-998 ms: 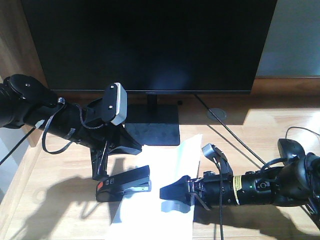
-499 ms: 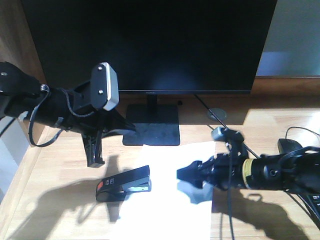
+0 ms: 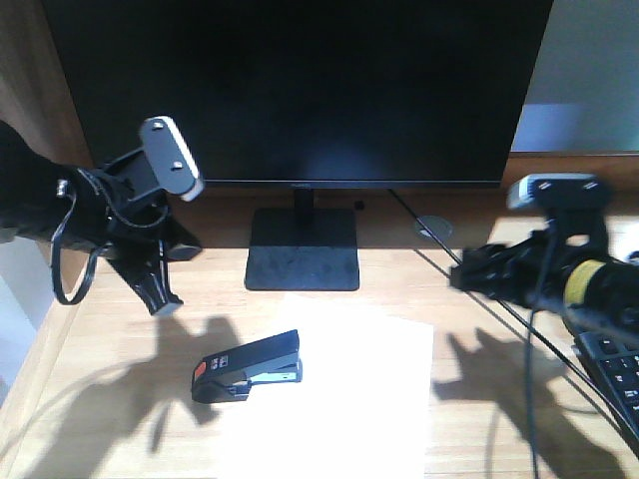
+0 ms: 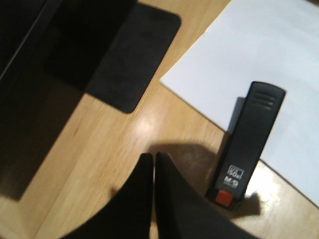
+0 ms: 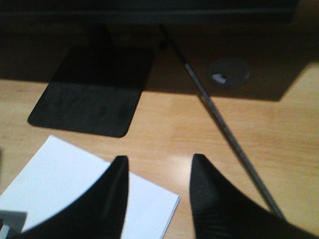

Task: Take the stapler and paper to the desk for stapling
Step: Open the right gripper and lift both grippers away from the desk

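The small black plastic stapler with an orange-red patch carries the only marking that comes close to legible. In the left wrist view a small white printed mark sits on its top face just above the orange-red patch: a little boxed symbol with two or three bold characters beneath, possibly "M&G", but too blurred to be sure. In the front view the same mark shows only as a pale speck. The large black monitor shows an unreadable smudge on its lower bezel.
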Available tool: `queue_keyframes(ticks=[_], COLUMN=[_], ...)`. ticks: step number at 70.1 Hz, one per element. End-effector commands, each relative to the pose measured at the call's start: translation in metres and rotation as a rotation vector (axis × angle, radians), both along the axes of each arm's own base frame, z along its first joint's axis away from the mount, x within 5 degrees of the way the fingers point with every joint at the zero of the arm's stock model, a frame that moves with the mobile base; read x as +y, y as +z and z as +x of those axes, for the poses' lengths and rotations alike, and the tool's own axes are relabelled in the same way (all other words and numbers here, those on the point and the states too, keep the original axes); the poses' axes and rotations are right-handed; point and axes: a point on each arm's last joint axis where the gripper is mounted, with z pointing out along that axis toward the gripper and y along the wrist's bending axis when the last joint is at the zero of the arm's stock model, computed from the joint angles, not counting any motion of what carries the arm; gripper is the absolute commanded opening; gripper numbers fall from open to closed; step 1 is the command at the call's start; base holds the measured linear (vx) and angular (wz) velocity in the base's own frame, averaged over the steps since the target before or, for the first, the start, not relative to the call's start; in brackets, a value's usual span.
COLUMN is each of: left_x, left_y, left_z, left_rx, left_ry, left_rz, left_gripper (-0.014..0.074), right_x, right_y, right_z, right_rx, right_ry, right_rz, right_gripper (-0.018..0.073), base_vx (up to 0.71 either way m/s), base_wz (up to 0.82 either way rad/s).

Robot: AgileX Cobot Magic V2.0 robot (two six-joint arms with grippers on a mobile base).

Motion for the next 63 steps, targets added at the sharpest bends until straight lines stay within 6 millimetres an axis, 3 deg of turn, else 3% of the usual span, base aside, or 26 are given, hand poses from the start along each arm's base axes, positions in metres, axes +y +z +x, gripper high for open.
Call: queue_keyframes(ticks=[1, 4, 16, 32, 63], left_x=[0.01, 0.013, 0.024, 0.031, 0.059], left_y=[0.027, 0.03, 0.051, 0.08, 0.062], left_z=[-0.001, -0.001, -0.006, -0.029, -0.123], left_rx=[-0.103, -0.114, -0.201, -0.383, -0.681], left_ry=[0.147, 0.195, 0.362, 0.401, 0.369], left_rz=[-0.024, -0.018, -0.093, -0.251, -0.421], left_gripper=[-0.0006, -0.0006, -0.0006, -0.0006, -0.0006], right_x=[-0.008, -0.011, -0.016, -0.022, -0.04], right_y=[0.029, 0.035, 0.06, 0.084, 0.065], right_z=[-0.008, -0.012, -0.029, -0.056, -0.143], right_rx=[-0.105, -0.13, -0.24, -0.359, -0.534], right_ry=[-0.051, -0.068, -0.068, -0.067, -0.067], right_rz=[-0.023, -0.027, -0.05, -0.038, -0.021], right_gripper=[0.0051, -0.0019, -0.0011, -0.0008, -0.0007], base_vx=[0.0, 0.0, 0.0, 0.0, 0.0], base_wz=[0.0, 0.0, 0.0, 0.0, 0.0])
